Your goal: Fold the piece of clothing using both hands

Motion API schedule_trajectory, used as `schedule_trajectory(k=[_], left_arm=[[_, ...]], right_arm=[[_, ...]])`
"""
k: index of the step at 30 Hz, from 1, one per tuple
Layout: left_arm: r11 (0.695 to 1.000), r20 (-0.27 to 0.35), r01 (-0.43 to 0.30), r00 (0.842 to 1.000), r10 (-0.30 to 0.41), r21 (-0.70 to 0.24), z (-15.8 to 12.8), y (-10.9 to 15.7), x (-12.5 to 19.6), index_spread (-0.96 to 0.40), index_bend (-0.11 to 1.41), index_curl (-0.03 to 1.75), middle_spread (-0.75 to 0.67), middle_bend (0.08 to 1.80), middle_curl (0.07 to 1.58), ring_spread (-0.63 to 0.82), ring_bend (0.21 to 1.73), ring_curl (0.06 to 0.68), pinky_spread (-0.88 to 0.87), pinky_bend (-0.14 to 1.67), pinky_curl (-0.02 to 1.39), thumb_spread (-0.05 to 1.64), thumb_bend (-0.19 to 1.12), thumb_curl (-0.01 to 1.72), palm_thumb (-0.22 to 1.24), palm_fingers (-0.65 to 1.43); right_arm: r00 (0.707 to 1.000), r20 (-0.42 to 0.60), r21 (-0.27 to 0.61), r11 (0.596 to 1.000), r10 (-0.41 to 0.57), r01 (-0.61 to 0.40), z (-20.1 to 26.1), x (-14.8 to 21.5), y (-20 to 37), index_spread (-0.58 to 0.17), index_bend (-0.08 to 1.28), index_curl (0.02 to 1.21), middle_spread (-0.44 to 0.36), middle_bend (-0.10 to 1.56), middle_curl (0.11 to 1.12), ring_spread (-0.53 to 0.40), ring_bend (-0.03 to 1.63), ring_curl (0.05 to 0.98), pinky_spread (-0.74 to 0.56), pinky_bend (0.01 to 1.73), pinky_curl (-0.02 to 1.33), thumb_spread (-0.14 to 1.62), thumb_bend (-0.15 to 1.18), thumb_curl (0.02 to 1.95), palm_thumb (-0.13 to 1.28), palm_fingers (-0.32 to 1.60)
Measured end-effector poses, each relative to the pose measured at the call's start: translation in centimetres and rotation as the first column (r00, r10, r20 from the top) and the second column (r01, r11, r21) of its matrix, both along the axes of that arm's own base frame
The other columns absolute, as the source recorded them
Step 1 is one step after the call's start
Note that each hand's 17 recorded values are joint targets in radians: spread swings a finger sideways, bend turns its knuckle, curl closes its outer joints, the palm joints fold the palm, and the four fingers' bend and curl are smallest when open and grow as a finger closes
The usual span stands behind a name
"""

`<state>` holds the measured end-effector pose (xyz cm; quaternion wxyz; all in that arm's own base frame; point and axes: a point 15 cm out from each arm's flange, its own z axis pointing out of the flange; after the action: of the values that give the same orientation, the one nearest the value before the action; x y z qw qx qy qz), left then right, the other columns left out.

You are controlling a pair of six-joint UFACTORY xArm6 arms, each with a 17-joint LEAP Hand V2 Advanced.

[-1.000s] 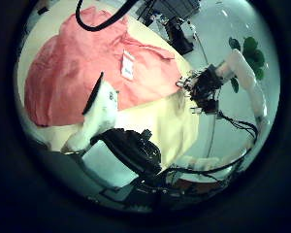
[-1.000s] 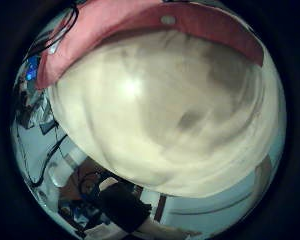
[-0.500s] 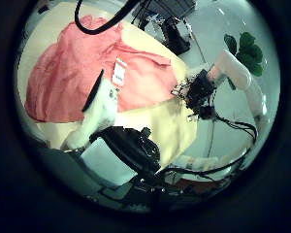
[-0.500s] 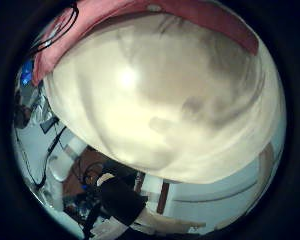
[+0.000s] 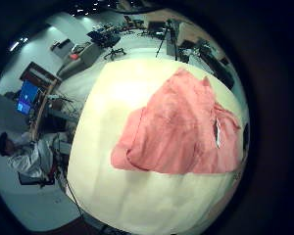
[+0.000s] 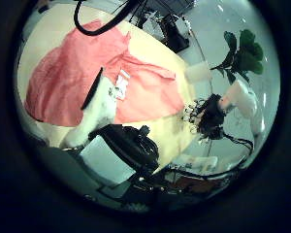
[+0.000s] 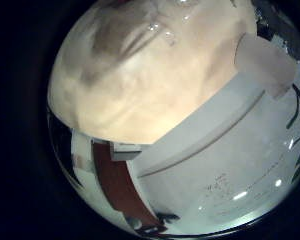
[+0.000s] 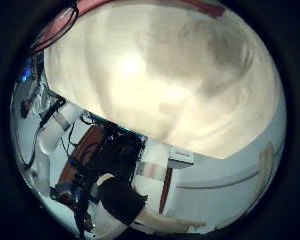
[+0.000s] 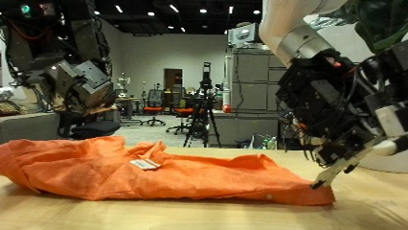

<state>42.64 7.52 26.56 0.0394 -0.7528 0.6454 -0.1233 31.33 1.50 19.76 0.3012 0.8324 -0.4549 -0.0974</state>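
1. Now, in the outside view, the piece of clothing [image 9: 192, 171], an orange-pink garment, lies crumpled and stretched out across the lower part of the frame, on the light wooden table [image 9: 192, 216].
2. A small white label [image 9: 147, 164] lies on top of the cloth, near its middle.
3. The left hand [image 9: 70, 81] hangs in the upper part of the frame, above one end of the garment and clearly apart from it. It holds nothing.
4. In the left thumb side palm view, a white finger [image 6: 100, 97] of this hand reaches out straight over the garment [image 6: 87, 73], so the hand is open.
5. The right hand [image 9: 338, 105] fills the other side of the outside view, over the opposite end of the garment. Its fingers point down in a relaxed way and nothing is between them.
6. One white fingertip [image 9: 319, 178] of the right hand comes down just at the edge of the cloth. Whether it really touches the cloth I cannot tell from this angle.
7. The left little finger side palm view shows the whole garment [image 5: 176, 132] on the table [image 5: 118, 196], not folded neatly.
8. Both right palm views show mostly bare table surface [image 7: 140, 70] close to the palm.
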Motion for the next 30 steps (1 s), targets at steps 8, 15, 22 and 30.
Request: schedule_trajectory(k=[8, 15, 22, 30], left_arm=[[1.0, -0.022, 0.012, 1.0, -0.012, -0.003, 0.1, -0.4, -0.8, 0.02, 0.27, 0.47, 0.12, 0.19, 0.35, 0.23, 0.46, 0.223, 0.31, 0.18, 0.24, 1.32, -0.01, 0.31, 0.57, 0.25], [1.0, -0.038, 0.02, 0.999, -0.02, -0.005, 0.2, -0.7, -1.4, 0.02, 0.27, 0.48, 0.12, 0.19, 0.35, 0.23, 0.46, 0.224, 0.31, 0.18, 0.24, 1.32, -0.01, 0.31, 0.58, 0.25], [1.0, -0.049, 0.026, 0.998, -0.027, -0.008, 0.0, -1.0, -1.7, 0.02, 0.27, 0.48, 0.12, 0.19, 0.35, 0.24, 0.45, 0.225, 0.31, 0.18, 0.24, 1.32, -0.01, 0.31, 0.58, 0.25], [0.999, -0.057, 0.034, 0.998, -0.034, -0.008, 0.0, -1.3, -2.0, 0.02, 0.27, 0.48, 0.12, 0.19, 0.35, 0.24, 0.45, 0.224, 0.32, 0.18, 0.24, 1.32, -0.01, 0.31, 0.58, 0.26]], right_arm=[[0.997, 0.058, 0.06, 0.997, -0.047, 0.043, 2.7, -0.2, -2.9, -0.337, 0.17, 0.34, -0.042, 0.28, 0.36, 0.036, 0.24, 0.247, 0.2, 0.19, 0.26, 1.12, -0.03, 0.17, -0.02, 0.29], [0.979, 0.196, 0.112, 0.993, -0.049, 0.028, 4.0, 3.9, -3.2, -0.332, 0.16, 0.32, -0.023, 0.23, 0.35, 0.051, 0.25, 0.253, 0.2, 0.22, 0.28, 1.15, 0.0, 0.2, 0.07, 0.25], [0.952, 0.305, 0.176, 0.984, -0.035, -0.02, 1.6, 8.2, -1.2, -0.328, 0.15, 0.3, -0.006, 0.21, 0.35, 0.086, 0.26, 0.253, 0.21, 0.25, 0.29, 1.15, -0.01, 0.23, 0.15, 0.22], [0.972, 0.233, 0.183, 0.983, -0.015, -0.029, -4.4, 9.7, 0.4, -0.319, 0.15, 0.29, -0.003, 0.19, 0.35, 0.094, 0.27, 0.257, 0.22, 0.27, 0.31, 1.08, -0.01, 0.26, 0.23, 0.2]])
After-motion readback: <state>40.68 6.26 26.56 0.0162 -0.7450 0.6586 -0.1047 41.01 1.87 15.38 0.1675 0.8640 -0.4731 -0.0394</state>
